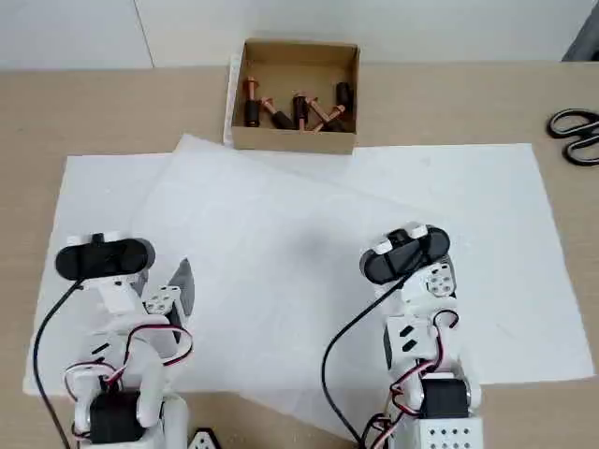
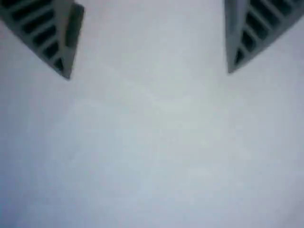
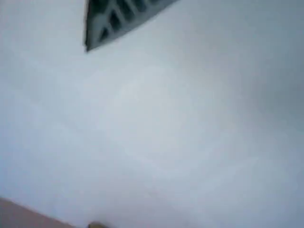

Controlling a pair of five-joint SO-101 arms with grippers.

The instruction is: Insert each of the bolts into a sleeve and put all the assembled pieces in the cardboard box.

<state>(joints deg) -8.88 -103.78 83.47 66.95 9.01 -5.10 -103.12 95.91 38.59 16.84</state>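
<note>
Cardboard box [image 1: 293, 140] holding the assembled bolts [image 1: 299, 110] sits well beyond the left fingers [image 2: 47, 33], spread wide and empty.

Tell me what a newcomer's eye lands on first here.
The cardboard box at the far edge of the table holds a heap of copper-and-black assembled pieces. Nearer, white paper sheets cover the table, with one arm and another arm parked at the near edge. Black scissors lie at the far right.
</note>
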